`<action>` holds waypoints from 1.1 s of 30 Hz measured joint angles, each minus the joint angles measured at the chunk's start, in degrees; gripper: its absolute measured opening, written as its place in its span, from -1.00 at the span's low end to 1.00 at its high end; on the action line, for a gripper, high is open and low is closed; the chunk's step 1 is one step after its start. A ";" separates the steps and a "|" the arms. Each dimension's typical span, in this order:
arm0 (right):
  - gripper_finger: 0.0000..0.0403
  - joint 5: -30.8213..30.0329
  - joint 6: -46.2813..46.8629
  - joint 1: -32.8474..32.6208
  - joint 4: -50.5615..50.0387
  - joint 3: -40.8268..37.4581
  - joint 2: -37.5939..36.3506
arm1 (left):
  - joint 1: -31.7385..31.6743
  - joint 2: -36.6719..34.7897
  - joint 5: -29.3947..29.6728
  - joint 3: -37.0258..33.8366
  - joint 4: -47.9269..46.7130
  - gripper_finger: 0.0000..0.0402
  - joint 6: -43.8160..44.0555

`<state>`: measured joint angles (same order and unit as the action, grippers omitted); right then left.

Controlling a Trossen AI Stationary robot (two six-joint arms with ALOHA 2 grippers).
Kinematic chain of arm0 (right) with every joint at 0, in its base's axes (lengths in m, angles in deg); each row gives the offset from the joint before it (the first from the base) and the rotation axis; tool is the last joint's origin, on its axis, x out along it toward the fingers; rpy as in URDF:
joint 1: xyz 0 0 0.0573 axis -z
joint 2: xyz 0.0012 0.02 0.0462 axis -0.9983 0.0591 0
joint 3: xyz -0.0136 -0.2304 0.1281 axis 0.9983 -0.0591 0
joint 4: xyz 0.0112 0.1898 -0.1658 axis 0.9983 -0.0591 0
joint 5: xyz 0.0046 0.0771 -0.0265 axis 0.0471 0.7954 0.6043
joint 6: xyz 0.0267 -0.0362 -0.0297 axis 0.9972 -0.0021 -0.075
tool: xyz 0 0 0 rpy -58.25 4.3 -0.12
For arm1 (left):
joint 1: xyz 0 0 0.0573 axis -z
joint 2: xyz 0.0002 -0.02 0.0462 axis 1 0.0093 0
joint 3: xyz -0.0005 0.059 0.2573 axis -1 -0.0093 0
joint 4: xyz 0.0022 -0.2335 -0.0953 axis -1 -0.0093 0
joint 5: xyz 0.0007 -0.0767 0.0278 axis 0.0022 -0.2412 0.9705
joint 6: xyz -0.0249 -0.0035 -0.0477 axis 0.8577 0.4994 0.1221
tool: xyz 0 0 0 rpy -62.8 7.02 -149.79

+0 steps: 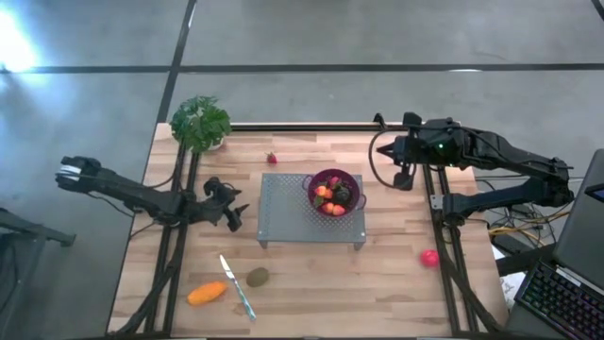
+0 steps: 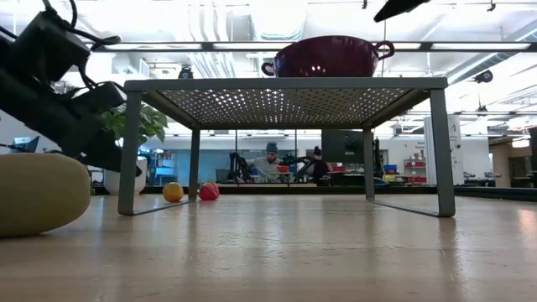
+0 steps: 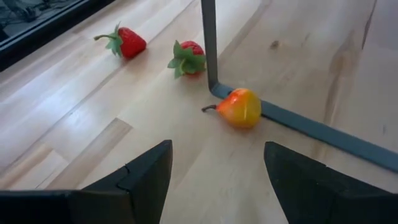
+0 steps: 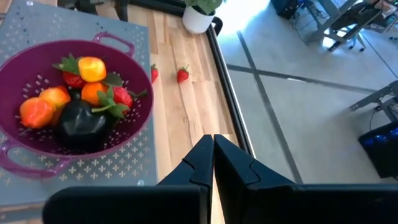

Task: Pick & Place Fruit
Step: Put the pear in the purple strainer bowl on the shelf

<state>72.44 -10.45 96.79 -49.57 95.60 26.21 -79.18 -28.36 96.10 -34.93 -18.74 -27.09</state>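
Work surface: light wooden plank table [image 1: 311, 283] carrying a grey perforated metal stand [image 1: 283, 212]; a purple perforated colander [image 4: 134, 134] sits on the stand's right part.
Fruit already placed: orange, red and dark pieces lie in the colander.
Fruit still loose: small yellow-orange pear [image 3: 240, 107] touching the stand's foot bar; two red strawberries [image 3: 127, 42] just beyond it; one of them at the far side near the leafy potted plant [image 1: 200, 123]; elongated orange piece [image 1: 207, 294] and brown-green oval [image 1: 257, 277] at the near left, either side of a slim light-handled knife [image 1: 238, 286]; pink-red ball [image 1: 429, 257] at the near right.
Left pincer [image 3: 217, 180]: released, fingers spread, empty, low over the table just left of the stand and aimed at the pear.
Right pincer [image 4: 213, 163]: clenched on nothing, parked at the far right edge of the table.
Step in hand (judged): approach and grasp of the pear.
Procedure: centre the pear between the fingers; keep both fingertips clear of the foot bar and the upright leg; descend until the tips bracket the widest part, then close.
Caution: a round piece may roll under the stand if nudged; the stem side offers poor grip.
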 joint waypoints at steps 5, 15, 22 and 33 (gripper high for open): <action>-0.96 0.00 -0.02 -0.02 1.10 0.00 0.00 | -0.79 1.56 -0.01 0.00 1.50 0.39 0.39; -0.96 0.00 0.00 -0.02 1.30 0.00 0.00 | -1.80 9.16 -1.37 0.20 12.68 0.47 -4.83; -0.96 0.00 -0.31 -0.02 1.30 0.00 0.00 | -3.06 15.08 -2.12 0.19 18.83 0.45 -6.77; -0.96 0.00 -0.44 -0.02 1.24 -0.04 0.00 | -4.42 23.24 -3.40 0.21 29.35 0.45 -10.48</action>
<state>72.44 -10.89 96.76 -48.34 95.55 26.21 -83.60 -5.12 92.70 -34.72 10.61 -37.57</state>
